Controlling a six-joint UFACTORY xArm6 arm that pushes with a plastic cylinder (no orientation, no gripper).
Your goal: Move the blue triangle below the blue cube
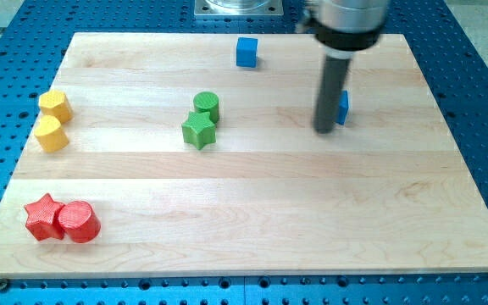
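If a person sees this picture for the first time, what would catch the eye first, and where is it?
Probably the dark rod coming down at the view's upper right, my tip right beside the blue triangle, which it half hides. Next come the colour pairs: green blocks at centre, yellow blocks at left, red blocks at lower left. The blue cube sits alone at the top.

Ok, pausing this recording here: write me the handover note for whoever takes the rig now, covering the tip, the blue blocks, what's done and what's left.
My tip is down on the wooden board, right against the left side of the small blue triangle block, which the rod mostly hides.
The blue cube sits near the view's top edge, well left of the triangle.
Done: tip is at the triangle.
Left: push the triangle leftward until it lies directly below the cube; probably needs approaching from its right side.
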